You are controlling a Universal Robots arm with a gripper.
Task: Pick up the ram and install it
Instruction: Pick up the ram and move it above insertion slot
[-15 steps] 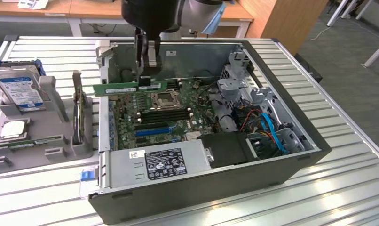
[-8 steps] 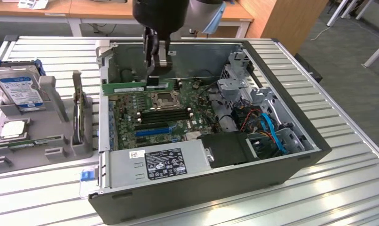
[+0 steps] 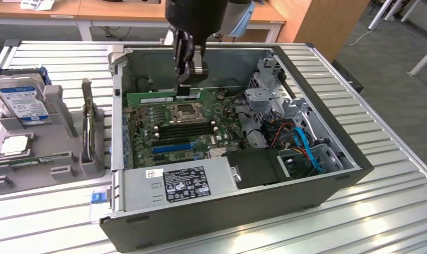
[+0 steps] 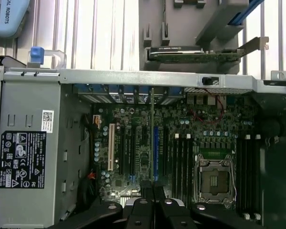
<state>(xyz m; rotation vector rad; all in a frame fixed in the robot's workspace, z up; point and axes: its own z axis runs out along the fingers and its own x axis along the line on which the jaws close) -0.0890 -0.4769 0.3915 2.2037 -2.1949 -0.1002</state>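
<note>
1. The end effector [image 3: 186, 85] hangs at the upper centre of the exterior view, inside the open case [image 3: 221, 225].
2. Pressed together, it pinches the ram [image 3: 153, 98], which lies level just beneath it.

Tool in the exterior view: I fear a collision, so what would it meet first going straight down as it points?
The tool is shut on the ram, whose lower edge would probably reach the motherboard first, near the blue slot; depth leaves the exact spot unclear.

Wooden desks [image 3: 93, 10] — grey floor [image 3: 383, 50]
</note>
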